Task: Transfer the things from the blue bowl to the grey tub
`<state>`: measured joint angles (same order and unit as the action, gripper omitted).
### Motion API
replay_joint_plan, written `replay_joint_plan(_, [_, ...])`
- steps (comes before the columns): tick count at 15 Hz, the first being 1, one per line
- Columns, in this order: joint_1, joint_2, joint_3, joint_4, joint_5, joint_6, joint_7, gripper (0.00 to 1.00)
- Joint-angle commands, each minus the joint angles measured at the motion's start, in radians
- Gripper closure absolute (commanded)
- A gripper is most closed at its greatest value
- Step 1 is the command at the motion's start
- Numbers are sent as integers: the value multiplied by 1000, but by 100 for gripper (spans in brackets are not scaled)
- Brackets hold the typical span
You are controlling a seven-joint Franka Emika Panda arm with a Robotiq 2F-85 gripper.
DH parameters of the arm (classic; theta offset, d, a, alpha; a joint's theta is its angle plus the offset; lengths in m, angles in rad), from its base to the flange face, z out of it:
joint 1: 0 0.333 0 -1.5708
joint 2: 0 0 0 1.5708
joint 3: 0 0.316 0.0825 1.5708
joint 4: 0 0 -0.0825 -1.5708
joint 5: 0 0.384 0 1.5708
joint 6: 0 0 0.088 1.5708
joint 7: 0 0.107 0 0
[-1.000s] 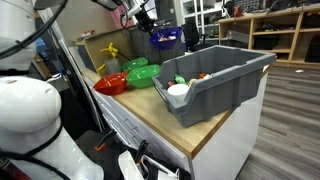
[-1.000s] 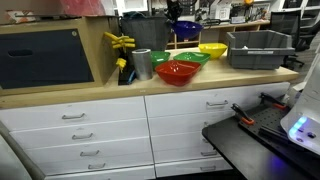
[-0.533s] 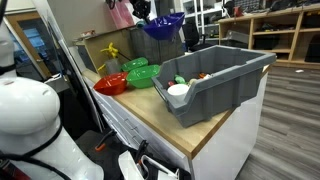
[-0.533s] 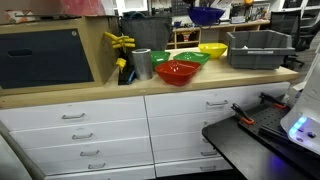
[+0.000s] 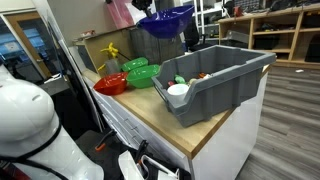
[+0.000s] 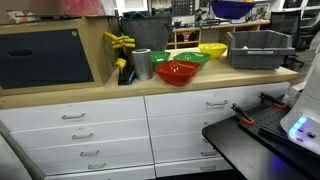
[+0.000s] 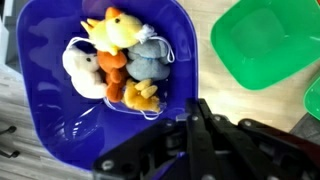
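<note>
Several small soft pieces [image 7: 115, 60], yellow, orange and grey, lie piled in the blue bowl [image 7: 45, 120]. The end effector [image 7: 193, 110] is clenched on the bowl's near rim, so the whole bowl hangs high above the table [image 5: 150, 112], clear of the green bowls [image 5: 142, 72] and the red bowl [image 5: 110, 86]. In an exterior view the blue bowl [image 5: 165, 20] sits roughly level with its opening up, likely so nothing spills. The grey tub [image 5: 215, 80] stands at the table's end, open-topped, lower than the bowl and well apart from it. Carrying the bowl whole beats picking pieces one by one. Likely next step: get over the tub, then tip. Risks: the rim grip slips, or the bowl tips short of the tub.
</note>
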<state>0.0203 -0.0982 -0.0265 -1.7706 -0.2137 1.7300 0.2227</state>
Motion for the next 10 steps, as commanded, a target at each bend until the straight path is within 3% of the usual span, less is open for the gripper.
replay_joint_plan(1, [-40,-48,-11,-81,38,21,-13,99])
replay_joint_plan(10, [-42,23,15,-70,43,89,66,99])
